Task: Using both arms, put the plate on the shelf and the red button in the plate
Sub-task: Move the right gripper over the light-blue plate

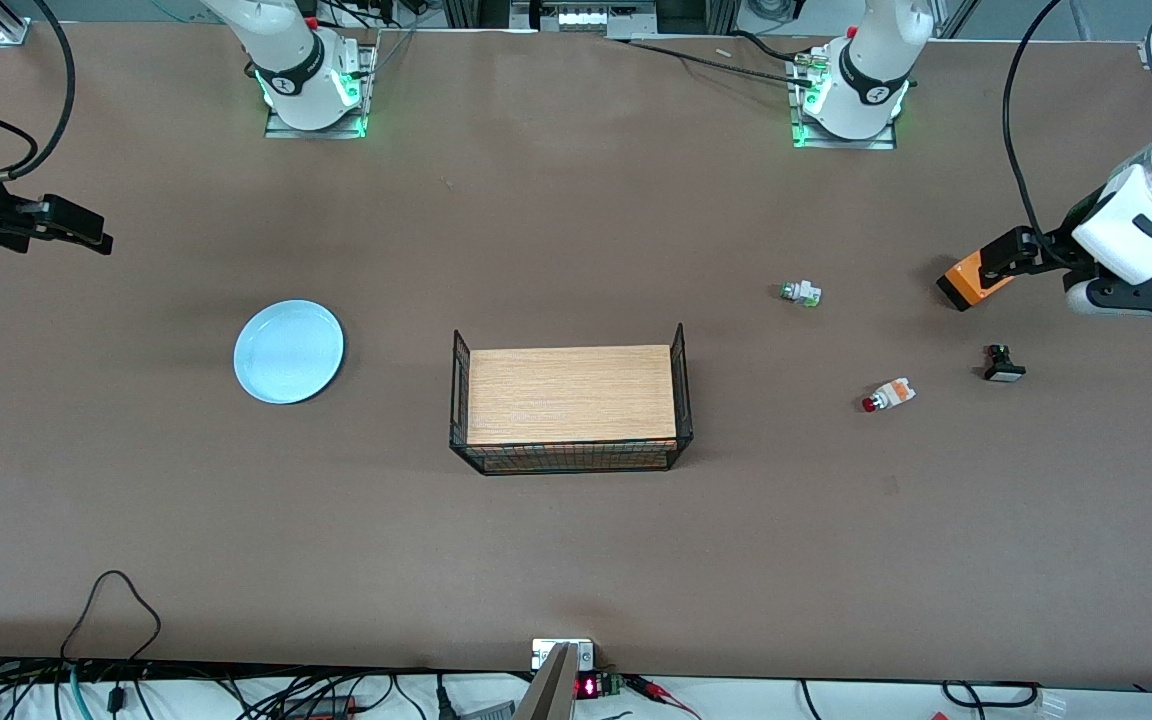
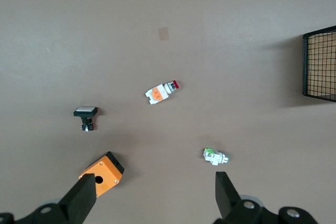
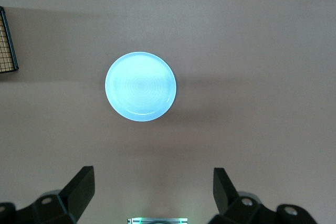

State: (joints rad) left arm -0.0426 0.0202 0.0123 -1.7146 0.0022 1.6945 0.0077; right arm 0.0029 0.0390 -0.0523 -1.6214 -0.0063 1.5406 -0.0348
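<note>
Pale blue against the brown table (image 1: 576,560), the plate (image 1: 289,351) lies flat toward the right arm's end, well apart from the wire basket with the wooden floor (image 1: 570,396) at mid-table, and you have nothing in either tool yet. By my reading you are at the very start: both arms hang high at the table's ends, each looking down on its own target, and the reach has not begun. Your right tool (image 3: 152,192) has its fingers spread wide with the plate in plain sight below; your left tool (image 2: 152,198) is equally wide, hovering over the cluster of switches. The red button (image 1: 887,395) lies on its side at the left arm's end, between the green-capped button (image 1: 801,293) and the black button (image 1: 1002,364) and nearer the front camera than both, with the orange box (image 1: 971,279) close to the left arm. Your next move likely calls for dropping the left tool over the red button with the fingers turned across its narrow body, while the right tool has to catch the plate by its raised rim, which will be the harder grip on so shallow a piece. No brand or lettering on any of these things is readable to you.
</note>
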